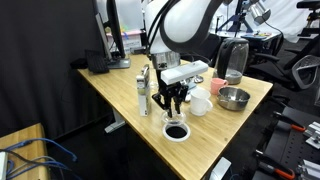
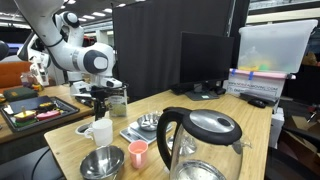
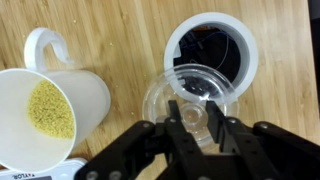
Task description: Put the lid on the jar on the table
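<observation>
Light-wood table (image 1: pixel 215 135) before black curtain (image 1: pixel 40 60), gripper (image 3: pixel 195 112) narrow around the lid (image 3: pixel 195 85) above it

A robotics lab set in an open office hall, it seems. The arm (image 1: pixel 180 25) stands at a light-wood table (image 1: pixel 115 90) with a monitor (image 2: pixel 205 58), screened by black curtains (image 1: pixel 40 50); a plastic storage bin (image 2: pixel 275 45) sits nearby.

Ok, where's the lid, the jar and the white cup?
lid (image 3: pixel 158 100), wrist view, its clear left rim.
jar (image 1: pixel 144 90), in an exterior view, its middle.
white cup (image 3: pixel 93 92), wrist view, its wall.
</observation>
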`<state>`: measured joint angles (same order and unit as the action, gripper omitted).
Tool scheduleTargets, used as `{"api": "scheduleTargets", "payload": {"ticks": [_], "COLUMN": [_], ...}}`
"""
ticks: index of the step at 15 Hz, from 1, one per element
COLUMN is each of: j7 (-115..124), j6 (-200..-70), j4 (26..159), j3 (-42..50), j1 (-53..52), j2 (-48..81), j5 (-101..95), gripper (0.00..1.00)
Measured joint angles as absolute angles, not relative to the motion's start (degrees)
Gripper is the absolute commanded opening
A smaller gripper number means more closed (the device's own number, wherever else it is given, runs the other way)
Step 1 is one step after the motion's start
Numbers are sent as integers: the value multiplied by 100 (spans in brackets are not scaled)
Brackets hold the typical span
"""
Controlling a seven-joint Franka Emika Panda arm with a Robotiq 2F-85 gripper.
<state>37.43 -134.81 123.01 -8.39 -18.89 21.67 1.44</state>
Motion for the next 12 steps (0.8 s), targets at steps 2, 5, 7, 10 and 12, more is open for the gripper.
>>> {"api": "scheduleTargets", "payload": {"ticks": [2,5,7,10,12], "j7": [3725,3523,3334,3292,3364], "j6": [-13451,-13293,-13092,-12724,-12689], "j4": [12301,12351,12452,12535,12515], "j3": [-863,-979,-1095,-1115,-1036], "j1": [-1913,-1935,-1939,-1912,-1815], "j2": [2114,1842,1482,843,538], "j5": [144,144,144,141,77], "gripper": [8,8,8,8,8]}}
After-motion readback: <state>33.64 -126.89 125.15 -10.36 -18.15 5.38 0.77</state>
